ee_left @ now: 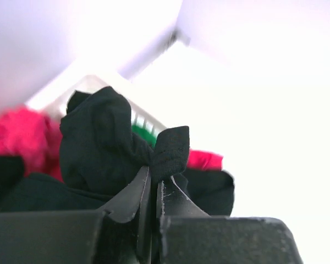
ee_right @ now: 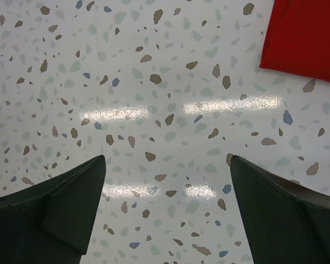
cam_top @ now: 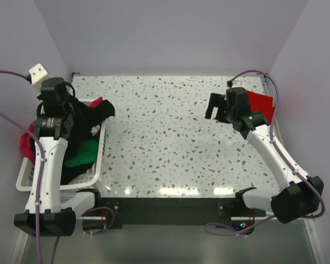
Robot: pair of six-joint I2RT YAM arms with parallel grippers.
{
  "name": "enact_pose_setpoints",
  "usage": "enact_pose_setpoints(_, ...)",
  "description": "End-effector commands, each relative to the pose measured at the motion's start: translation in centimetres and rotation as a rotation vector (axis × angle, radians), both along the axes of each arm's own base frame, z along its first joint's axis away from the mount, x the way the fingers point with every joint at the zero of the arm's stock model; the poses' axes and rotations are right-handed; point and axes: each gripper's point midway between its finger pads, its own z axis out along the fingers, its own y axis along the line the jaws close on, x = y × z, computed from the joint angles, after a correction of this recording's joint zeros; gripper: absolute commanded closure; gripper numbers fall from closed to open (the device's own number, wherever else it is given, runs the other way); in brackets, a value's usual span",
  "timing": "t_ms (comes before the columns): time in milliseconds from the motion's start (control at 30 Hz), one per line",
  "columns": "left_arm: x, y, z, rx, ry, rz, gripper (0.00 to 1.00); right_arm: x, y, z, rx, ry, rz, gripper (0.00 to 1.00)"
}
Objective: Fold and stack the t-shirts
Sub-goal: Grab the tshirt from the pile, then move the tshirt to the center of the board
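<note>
My left gripper (cam_top: 76, 114) is shut on the black t-shirt (cam_top: 94, 113) and holds a bunch of it up over the white laundry basket (cam_top: 100, 151); in the left wrist view the black cloth (ee_left: 104, 143) bulges out from between my closed fingers (ee_left: 133, 195). A green t-shirt (cam_top: 82, 154) and a magenta-pink one (cam_top: 26, 144) lie in the basket. A folded red t-shirt (cam_top: 262, 105) lies flat at the table's far right; its corner shows in the right wrist view (ee_right: 308, 38). My right gripper (cam_top: 219, 110) is open and empty, just left of the red shirt above the table.
The speckled terrazzo tabletop (cam_top: 170, 143) is walled by pale panels on three sides. The basket stands at the left edge beside my left arm. A purple cable (cam_top: 275, 93) loops over the right arm.
</note>
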Motion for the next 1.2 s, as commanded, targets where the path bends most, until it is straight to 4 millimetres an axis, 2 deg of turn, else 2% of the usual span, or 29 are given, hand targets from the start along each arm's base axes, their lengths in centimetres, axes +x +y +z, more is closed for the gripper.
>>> enact_pose_setpoints(0, -1.3, 1.5, 9.5, 0.086, -0.255, 0.054, 1.0, 1.0, -0.3, 1.4, -0.005, -0.056, -0.026, 0.01)
enact_pose_setpoints(133, -1.2, -0.1, 15.9, 0.12, -0.419, -0.061, 1.0, 1.5, -0.2, 1.5, 0.0, -0.055, -0.028, 0.01)
enact_pose_setpoints(200, 0.0, -2.2, 19.0, 0.17, -0.487, -0.214, 1.0, 1.5, -0.1, 1.4, 0.001, -0.054, -0.025, 0.01)
enact_pose_setpoints(233, -0.4, -3.2, 21.8, 0.189, -0.553, -0.268, 1.0, 1.5, -0.1, 1.4, -0.003, -0.054, -0.024, 0.01)
enact_pose_setpoints(267, 0.7, -5.0, 23.0, 0.203, -0.579, -0.381, 1.0, 1.6, -0.1, 1.4, -0.003, -0.054, -0.026, 0.01)
enact_pose_setpoints(300, 0.9, -6.0, 24.2, 0.206, -0.61, -0.437, 1.0, 1.6, -0.1, 1.3, -0.004, -0.053, -0.026, 0.01)
enact_pose_setpoints(333, 0.2, -7.0, 26.7, 0.222, -0.674, -0.493, 1.0, 1.6, -0.1, 1.4, -0.005, -0.055, -0.025, 0.01)
enact_pose_setpoints(367, 1.2, -9.2, 27.4, 0.21, -0.701, -0.614, 1.0, 1.6, -0.2, 1.4, -0.004, -0.056, -0.026, 0.01)
enact_pose_setpoints(400, 0.4, -10.3, 29.8, 0.215, -0.762, -0.674, 1.0, 1.6, -0.1, 1.4, -0.006, -0.057, -0.026, 0.01)
enact_pose_setpoints(433, 1.5, -11.3, 30.4, 0.206, -0.785, -0.732, 1.0, 1.7, -0.2, 1.4, -0.006, -0.058, -0.03, 0.01)
enact_pose_setpoints(467, 1.1, -13.4, 31.2, 0.168, -0.819, -0.848, 1.0, 1.6, -0.2, 1.3, -0.007, -0.055, -0.028, 0.01)
enact_pose_setpoints(500, 0.2, -14.4, 33.3, 0.167, -0.877, -0.903, 1.0, 1.6, -0.2, 1.4, -0.007, -0.059, -0.03, 0.01)
enact_pose_setpoints(533, 0.8, -15.3, 34.2, 0.158, -0.923, -0.956, 1.0, 1.6, -0.3, 1.5, -0.009, -0.064, -0.031, 0.01)
enact_pose_setpoints(567, 0.0, -17.0, 34.8, 0.093, -0.955, -1.058, 1.0, 1.6, -0.3, 1.5, -0.01, -0.064, -0.034, 0.01)
enact_pose_setpoints(633, -1.2, -18.3, 37.4, 0.081, -1.088, -1.15, 1.0, 1.5, -0.5, 1.6, -0.011, -0.07, -0.043, 0.01)
enact_pose_setpoints(667, -1.9, -19.4, 37.6, -0.014, -1.109, -1.221, 1.0, 1.5, -0.6, 1.6, -0.013, -0.071, -0.047, 0.01)
enact_pose_setpoints(733, -2.2, -20.5, 38.2, -0.066, -1.17, -1.292, 1.0, 1.4, -0.9, 1.7, -0.017, -0.076, -0.062, 0.01)
enact_pose_setpoints(800, -3.1, -23.7, 38.1, -0.143, -1.176, -1.39, 1.0, 1.3, -1.2, 1.9, -0.02, -0.085, -0.077, 0.01)
enact_pose_setpoints(833, -2.0, -24.9, 37.1, -0.177, -1.139, -1.409, 1.0, 1.2, -1.5, 1.8, -0.025, -0.085, -0.093, 0.01)
enact_pose_setpoints(867, -1.7, -26.1, 36.4, -0.196, -1.116, -1.441, 1.0, 1.1, -1.7, 2.0, -0.027, -0.089, -0.1, 0.01)
enact_pose_setpoints(900, -1.2, -27.9, 34.8, -0.259, -1.066, -1.485, 1.0, 1.0, -1.8, 2.0, -0.031, -0.09, -0.105, 0.01)
enact_pose_setpoints(933, -0.2, -28.8, 33.2, -0.308, -1.015, -1.506, 0.96, 1.0, -1.9, 2.0, -0.033, -0.091, -0.109, 0.01)
enact_pose_setpoints(967, 1.1, -30.2, 29.6, -0.397, -0.903, -1.541, 0.78, 0.9, -2.1, 2.0, -0.039, -0.087, -0.117, 0.01)
enact_pose_setpoints(1000, 1.8, -30.8, 27.6, -0.444, -0.836, -1.548, 0.65, 0.8, -2.2, 1.8, -0.042, -0.08, -0.118, 0.01)
enact_pose_setpoints(1033, 2.9, -31.3, 24.2, -0.523, -0.705, -1.523, 0.43, 0.6, -2.3, 1.6, -0.049, -0.07, -0.12, 0.01)
enact_pose_setpoints(1067, 4.1, -31.5, 21.0, -0.554, -0.601, -1.488, 0.33, 0.5, -2.3, 1.5, -0.053, -0.066, -0.122, 0.01)
enact_pose_setpoints(1100, 5.6, -31.6, 15.4, -0.607, -0.44, -1.418, 0.29, 0.4, -2.4, 1.5, -0.056, -0.064, -0.122, 0.01)
enact_pose_setpoints(1133, 6.1, -31.0, 8.3, -0.69, -0.164, -1.283, 0.27, 0.3, -2.4, 1.3, -0.056, -0.059, -0.122, 0.01)
enact_pose_setpoints(1167, 7.3, -29.5, 3.7, -0.601, -0.059, -1.168, 0.27, 0.1, -2.5, 1.3, -0.06, -0.055, -0.122, 0.01)
